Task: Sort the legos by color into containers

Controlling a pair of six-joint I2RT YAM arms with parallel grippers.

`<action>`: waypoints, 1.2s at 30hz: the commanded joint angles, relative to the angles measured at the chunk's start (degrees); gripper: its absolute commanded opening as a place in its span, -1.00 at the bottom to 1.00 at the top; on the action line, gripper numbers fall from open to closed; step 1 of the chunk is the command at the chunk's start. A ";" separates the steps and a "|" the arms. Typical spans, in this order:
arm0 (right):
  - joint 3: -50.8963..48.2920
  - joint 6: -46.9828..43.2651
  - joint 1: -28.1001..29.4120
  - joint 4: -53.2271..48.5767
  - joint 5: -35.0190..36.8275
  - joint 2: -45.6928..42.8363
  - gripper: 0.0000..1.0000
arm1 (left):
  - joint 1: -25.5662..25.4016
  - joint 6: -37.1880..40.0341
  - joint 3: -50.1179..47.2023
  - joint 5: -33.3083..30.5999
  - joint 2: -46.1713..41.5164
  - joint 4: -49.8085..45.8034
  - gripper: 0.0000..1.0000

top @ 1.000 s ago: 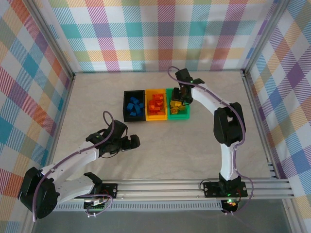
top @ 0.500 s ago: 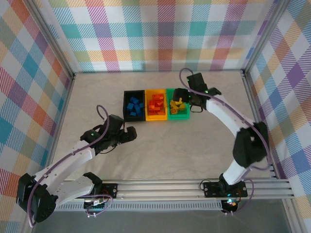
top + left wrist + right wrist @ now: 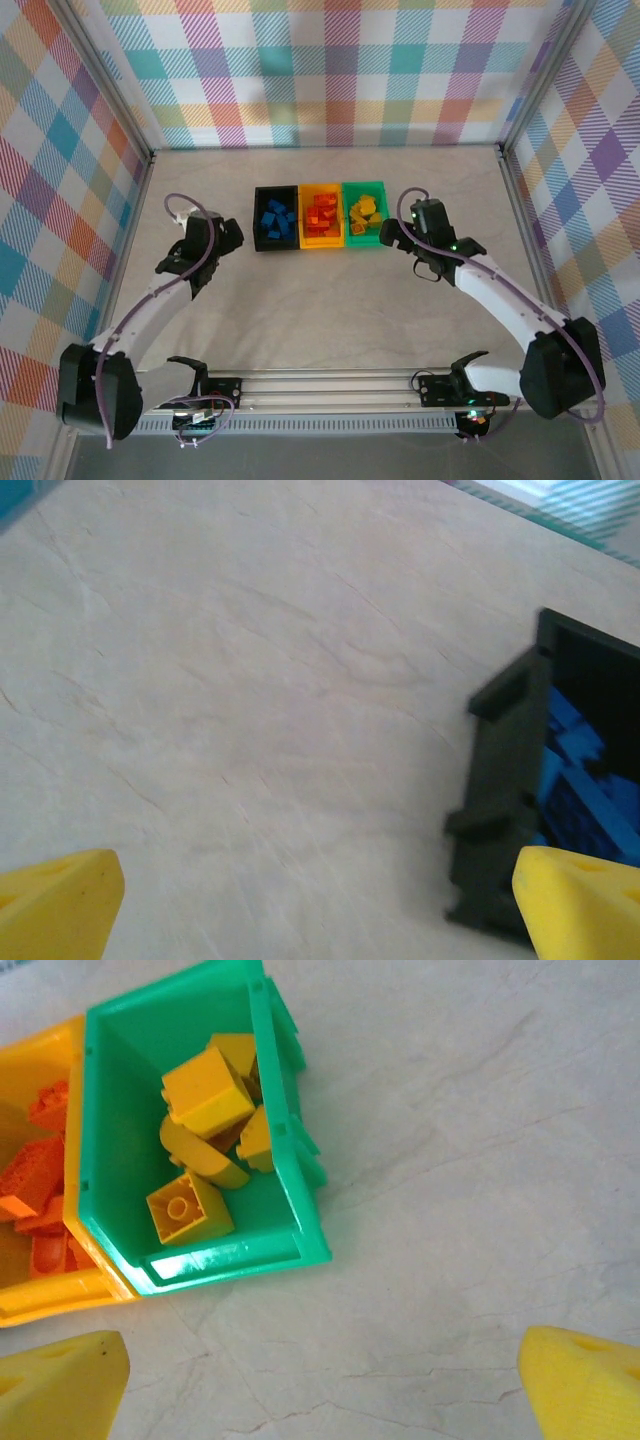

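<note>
**A:** What did we see around the work, biggest first?

**B:** Plaid walls closed in the pale marbled table on the left, far and right sides. A metal rail ran along the near edge, under both arm bases.

**A:** And the containers?

**B:** We saw the three joined in a row at the far middle of the table. The black bin was on the left, the yellow-orange bin in the middle and the green bin on the right.

**A:** Where were the legos?

**B:** Every one we could make out lay inside a bin. The blue legos were in the black, the orange legos in the yellow-orange and the yellow legos in the green.

**A:** What stood between the grippers and the bins?

**B:** Bare table. The left gripper hung just left of the black bin, its yellow fingers spread wide and grasping nothing. The right gripper hung just to the near right of the green bin, likewise spread and empty.

**A:** What had changed against a second before?

**B:** Back then the right gripper was over the green bin, and we found it had drawn back to the near right. The left gripper had swung from the near-left middle of the table out to the black bin's left side. The bins had not moved.
</note>
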 commanded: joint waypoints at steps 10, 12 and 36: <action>-3.02 -2.69 -0.52 6.14 3.60 -4.12 0.99 | 5.78 21.00 -3.34 -1.19 16.46 28.22 1.00; -3.43 -2.70 -0.62 6.24 4.35 -4.45 0.99 | 7.61 19.77 -3.74 3.30 17.49 29.21 1.00; -8.15 -8.11 -3.07 14.67 8.60 -5.82 0.99 | 7.90 23.22 -18.30 12.99 22.49 57.17 1.00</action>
